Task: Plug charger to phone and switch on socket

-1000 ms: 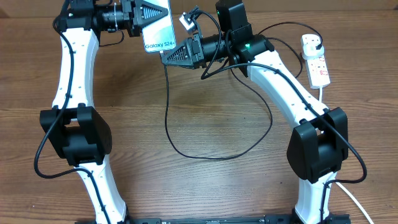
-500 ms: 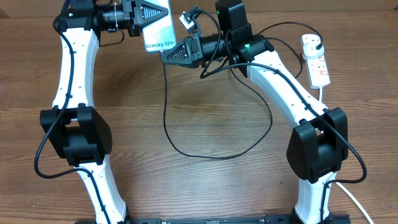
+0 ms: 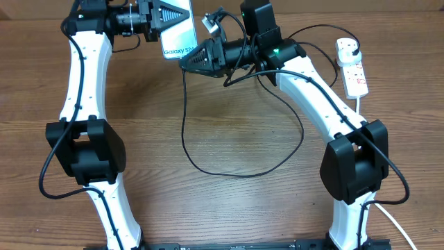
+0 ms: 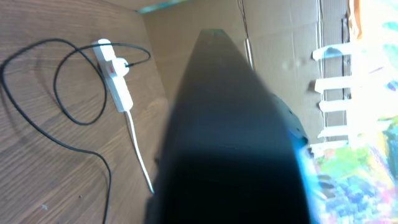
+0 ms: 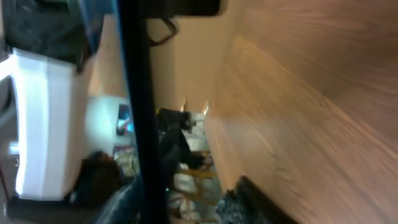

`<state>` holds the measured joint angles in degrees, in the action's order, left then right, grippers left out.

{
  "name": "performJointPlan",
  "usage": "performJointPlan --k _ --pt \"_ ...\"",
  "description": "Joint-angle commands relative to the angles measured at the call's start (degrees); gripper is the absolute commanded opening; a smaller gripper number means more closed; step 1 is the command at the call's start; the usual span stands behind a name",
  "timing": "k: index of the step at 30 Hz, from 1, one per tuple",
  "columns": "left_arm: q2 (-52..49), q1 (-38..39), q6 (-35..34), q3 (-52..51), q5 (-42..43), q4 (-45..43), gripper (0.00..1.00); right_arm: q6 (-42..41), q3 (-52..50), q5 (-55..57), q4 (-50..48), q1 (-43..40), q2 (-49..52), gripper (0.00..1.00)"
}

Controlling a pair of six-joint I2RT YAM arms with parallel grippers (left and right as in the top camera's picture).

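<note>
From overhead, the left gripper (image 3: 170,14) is clenched on the phone (image 3: 177,42). It holds the phone raised above the table (image 3: 243,208) at the far side, left of centre, with the screen facing up. I judge this a steadying hold, so that the phone's near edge is offered to the other arm. The right gripper (image 3: 189,61) points left with its tips at that near edge, where the charger (image 3: 183,125) begins. Its jaws are opening to release the connector, but I cannot tell whether the tip is seated in the port.

From there the thin black cable hangs down and loops slackly across the middle of the table. It then runs to the far right, ending at the white plug (image 3: 350,47) in the socket (image 3: 354,73). The slack is useful: the phone end can shift without tugging the plug. Both arms are well apart from the socket, so the switching step seems not yet done.

The left wrist view is mostly filled by a dark blurred shape close to the lens — finger or phone, I cannot say. To its left the socket (image 4: 115,78) lies on the table with the charger (image 4: 56,41) curling round it and its white lead (image 4: 138,155) trailing away.

The right wrist view is smeared — a dark upright bar (image 5: 140,112) with the table to its right, and nothing that shows the grip.
</note>
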<state>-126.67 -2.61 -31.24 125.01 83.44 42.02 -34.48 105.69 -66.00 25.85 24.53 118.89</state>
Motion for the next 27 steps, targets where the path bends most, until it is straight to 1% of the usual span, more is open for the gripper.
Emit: performJointPlan --k 1,4,5,7,10,14,18,20,23,25,27 --pt "1.2 0.3 2.8 0.3 3.0 0.2 0.04 6.4 0.4 2.2 2.8 -0.9 0.5 0.54" --pt "1.2 0.3 4.9 0.3 2.2 1.1 0.04 9.9 0.4 3.9 6.7 -1.8 0.5 0.59" --pt "1.2 0.3 6.9 0.3 0.4 2.4 0.04 11.0 0.4 4.3 8.2 -2.4 0.5 0.63" --pt "1.2 0.3 10.0 0.3 -3.2 5.7 0.04 12.1 0.4 4.5 9.3 -3.6 0.5 0.66" --pt "1.1 0.3 16.1 0.3 -9.7 14.1 0.04 13.0 0.4 4.4 11.1 -6.0 0.5 0.67" --pt "1.1 1.0 27.9 0.3 -20.7 28.0 0.04 15.9 0.4 5.2 15.2 -9.2 0.5 0.72" --pt "1.0 2.4 37.9 0.0 -29.8 37.2 0.04 19.4 0.4 9.7 20.9 -11.2 0.5 0.73" --pt "1.0 3.2 39.1 -0.9 -34.4 38.3 0.04 21.3 0.4 12.0 23.3 -11.4 0.5 0.73" --pt "1.0 4.4 38.7 -3.9 -38.6 35.8 0.04 23.0 0.4 15.5 26.3 -11.1 0.5 0.74" --pt "1.0 5.1 37.0 -6.9 -38.9 32.7 0.04 23.0 0.4 18.3 27.8 -10.6 0.5 0.76" --pt "1.0 5.7 33.4 -10.6 -39.0 28.4 0.04 23.0 0.4 21.2 29.0 -9.8 0.5 0.76"
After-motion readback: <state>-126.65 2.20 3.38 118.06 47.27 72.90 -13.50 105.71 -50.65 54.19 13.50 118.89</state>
